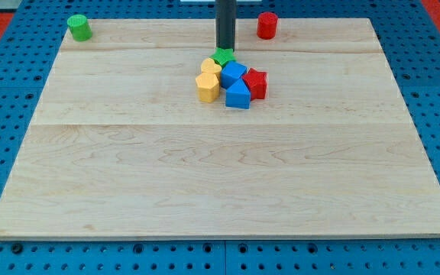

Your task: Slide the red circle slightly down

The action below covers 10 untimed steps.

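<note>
The red circle (266,25), a short red cylinder, stands near the top edge of the wooden board, right of centre. My tip (225,49) is the lower end of the dark rod coming down from the view's top. It sits to the left of and a little below the red circle, apart from it, and just above the green star block (223,56) at the top of a cluster.
The cluster at the board's upper middle holds two yellow blocks (208,85), two blue blocks (237,95), a red star-like block (255,82) and the green one. A green cylinder (79,27) stands at the top left corner. The wooden board (220,176) lies on a blue pegboard.
</note>
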Tool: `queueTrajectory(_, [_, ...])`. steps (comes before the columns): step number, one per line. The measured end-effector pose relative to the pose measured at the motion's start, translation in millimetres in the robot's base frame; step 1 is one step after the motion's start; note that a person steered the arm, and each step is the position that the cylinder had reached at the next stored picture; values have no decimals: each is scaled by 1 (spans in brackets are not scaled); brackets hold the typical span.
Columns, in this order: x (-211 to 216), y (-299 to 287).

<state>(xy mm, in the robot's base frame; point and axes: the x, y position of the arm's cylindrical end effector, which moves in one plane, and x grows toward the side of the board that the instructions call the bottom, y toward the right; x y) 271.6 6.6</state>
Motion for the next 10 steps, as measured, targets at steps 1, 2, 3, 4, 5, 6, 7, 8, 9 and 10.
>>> queueTrajectory(1, [-31, 1])
queueTrajectory(2, [-63, 4])
queueTrajectory(3, [-77, 21])
queueTrajectory(4, [-80, 44])
queueTrajectory(5, [-80, 64])
queueTrajectory(6, [-80, 85])
queueTrajectory(7, [-79, 110])
queueTrajectory(8, [-79, 140])
queueTrajectory(9, [-76, 146])
queueTrajectory(10, [-63, 145])
